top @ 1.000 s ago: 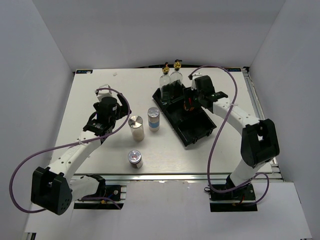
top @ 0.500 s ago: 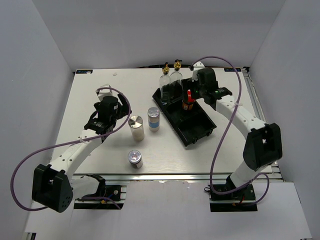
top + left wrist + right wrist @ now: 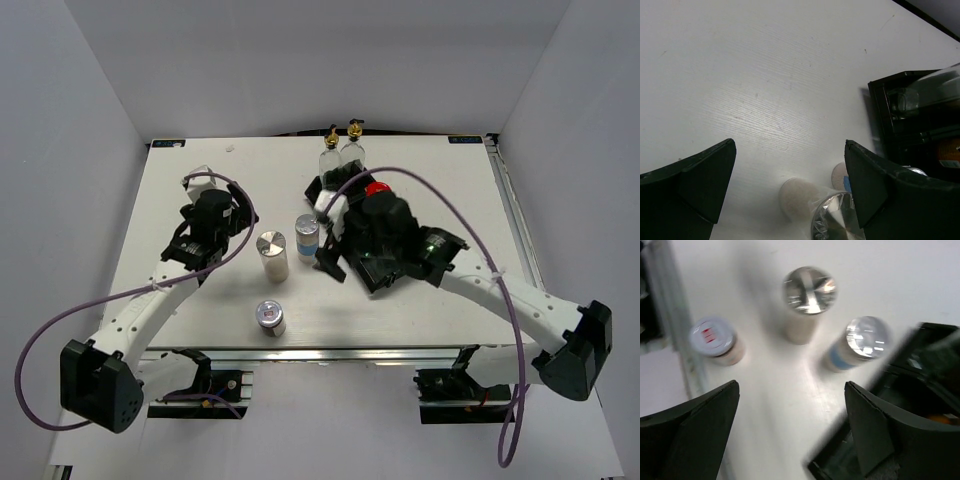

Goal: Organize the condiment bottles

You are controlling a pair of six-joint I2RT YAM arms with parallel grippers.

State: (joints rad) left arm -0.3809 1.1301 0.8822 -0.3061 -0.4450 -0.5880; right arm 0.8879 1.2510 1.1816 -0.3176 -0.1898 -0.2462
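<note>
Bottles (image 3: 329, 162): two glass, upright in tray (image 3: 879, 107).
Left gripper (image 3: 790, 150): my jaws apart, empty.
Right gripper (image 3: 790, 387): jaws apart, empty.

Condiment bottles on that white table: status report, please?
Left fingers and right fingers open, empty. Two clear gold-spouted glass bottles and red-lidded dark jar in black tray. Three silver-capped shakers out on table, nothing blocking them.

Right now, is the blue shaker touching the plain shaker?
Apart. The right wrist view shows bare table between the blue shaker and the plain shaker.
</note>
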